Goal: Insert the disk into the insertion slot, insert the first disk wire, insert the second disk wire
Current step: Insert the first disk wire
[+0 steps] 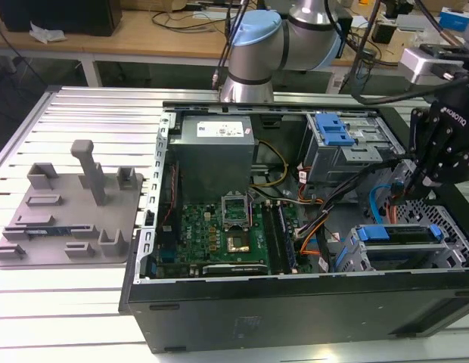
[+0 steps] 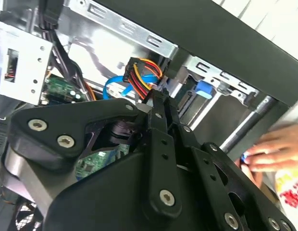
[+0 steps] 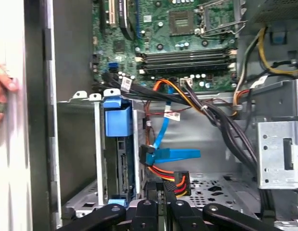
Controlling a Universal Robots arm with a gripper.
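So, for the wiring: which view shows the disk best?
First wrist view: the disk sits in the insertion slot, connector edge showing. Exterior view shows its blue-framed top; second wrist view, a blue corner.

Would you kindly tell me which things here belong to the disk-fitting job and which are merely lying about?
Job: the disk, sitting in the insertion slot; the blue wire; the orange-red-yellow wire; the hand near it.
Lying about: grey fixture plate; power supply; taller bay with blue latch; motherboard.
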